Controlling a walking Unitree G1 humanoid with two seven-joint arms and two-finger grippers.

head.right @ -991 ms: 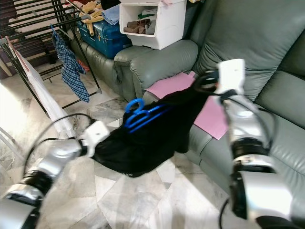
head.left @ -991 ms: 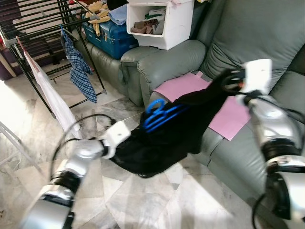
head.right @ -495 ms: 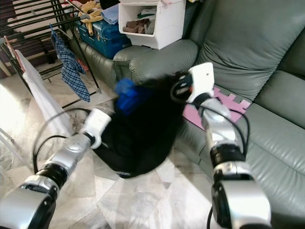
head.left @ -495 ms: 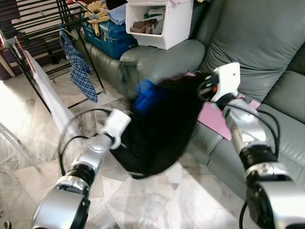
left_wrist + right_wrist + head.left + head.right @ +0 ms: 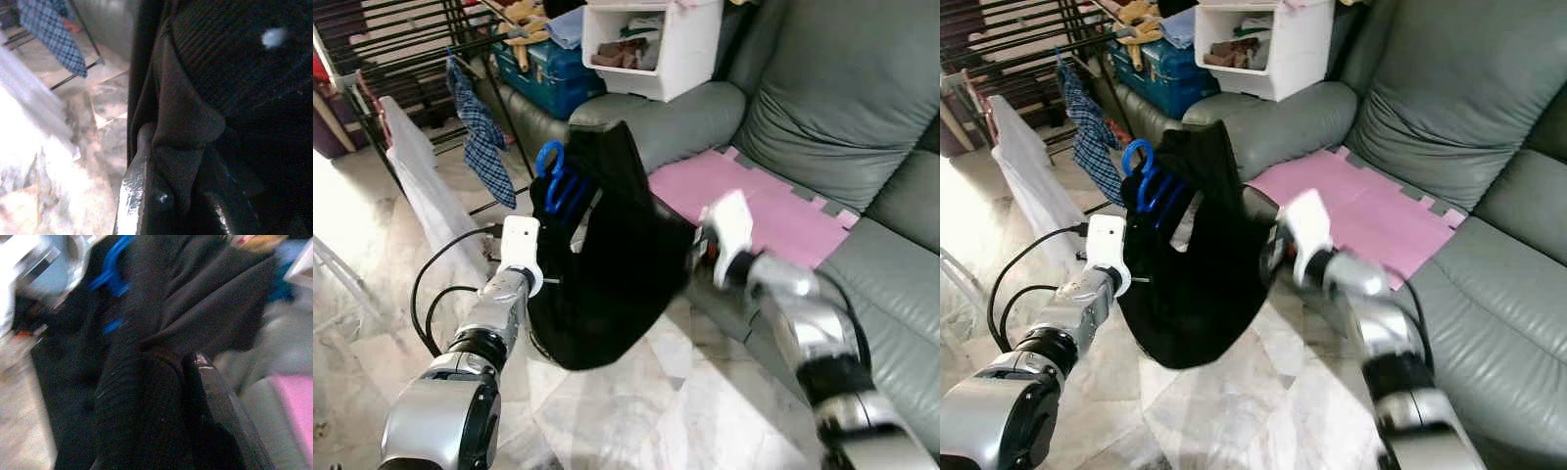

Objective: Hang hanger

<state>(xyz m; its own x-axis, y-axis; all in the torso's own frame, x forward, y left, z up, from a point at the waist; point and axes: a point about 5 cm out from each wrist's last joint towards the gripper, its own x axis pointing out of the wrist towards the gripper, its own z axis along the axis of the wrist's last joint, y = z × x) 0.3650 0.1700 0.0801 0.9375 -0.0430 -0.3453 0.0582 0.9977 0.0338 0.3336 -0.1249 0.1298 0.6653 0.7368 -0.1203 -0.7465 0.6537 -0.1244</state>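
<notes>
Since the earlier frame, one black garment (image 5: 607,264) on one blue hanger (image 5: 553,181) is swung upright toward the drying rack (image 5: 421,59). Left gripper (image 5: 161,196) is pinched on its left edge; right gripper (image 5: 195,396) is clamped on its right, before the grey sofa (image 5: 822,108).

Both head views look forward and down from above the two arms, sharing the black garment (image 5: 607,264) stretched between the left gripper (image 5: 536,284) and right gripper (image 5: 697,257). Each wrist view looks along its own fingers, pressed close against that cloth; the right wrist view seems blurred.
</notes>
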